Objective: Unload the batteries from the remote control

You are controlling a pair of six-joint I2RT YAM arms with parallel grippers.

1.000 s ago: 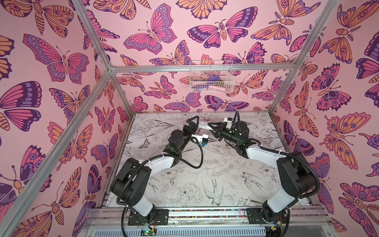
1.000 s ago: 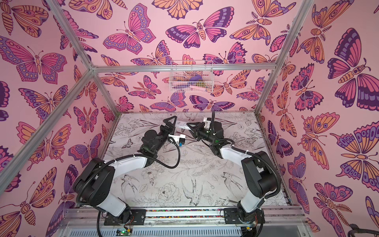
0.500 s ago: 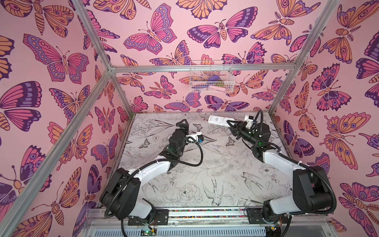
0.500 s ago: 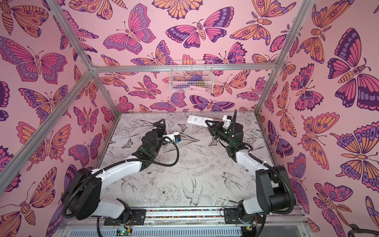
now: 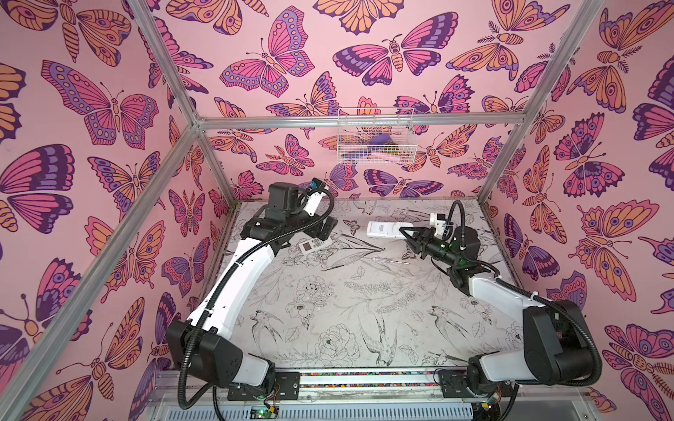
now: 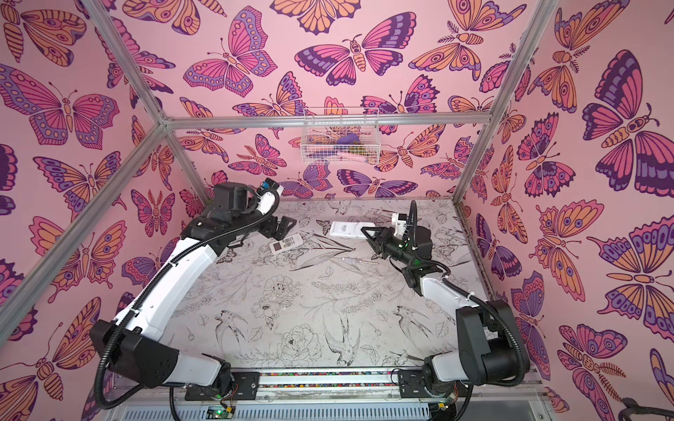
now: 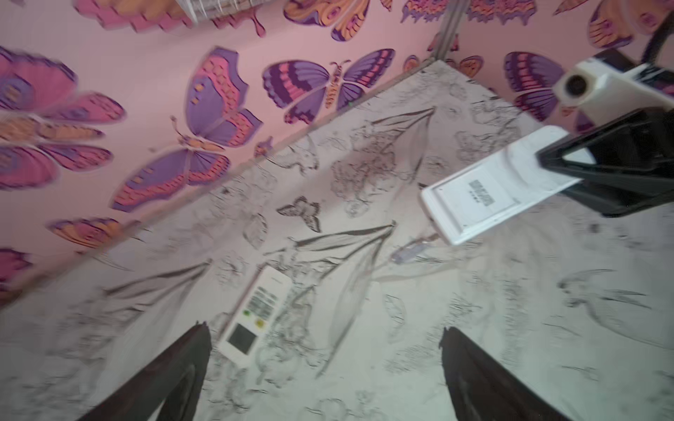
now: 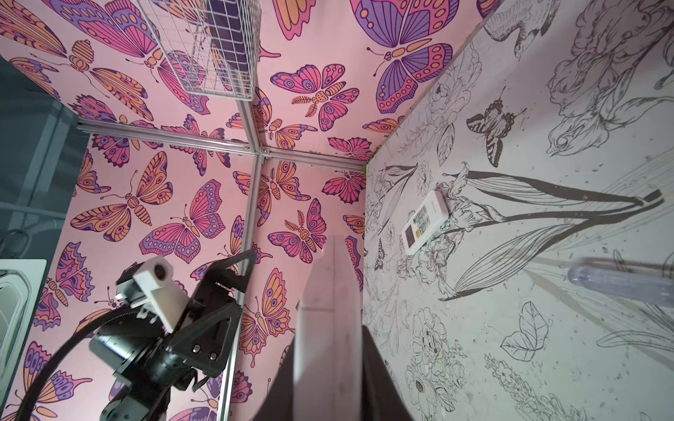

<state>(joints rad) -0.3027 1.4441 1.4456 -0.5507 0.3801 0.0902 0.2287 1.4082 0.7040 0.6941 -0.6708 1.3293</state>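
My right gripper is shut on one end of a long white remote control, held above the table at the back right with its labelled back showing in the left wrist view. Seen from the right wrist, this remote stands edge-on between the fingers. A second, smaller remote lies face up with its display and buttons at the back left. Just behind it my left gripper hovers open and empty. No batteries are in view.
A thin metal rod with a clear handle lies on the table between the two arms, in front of the held remote. A white wire basket hangs on the back wall. Pink walls and metal posts enclose the table.
The grippers met at the back middle a second ago. The right arm has carried the long remote off to the right. The left arm has swung back left over the small remote.
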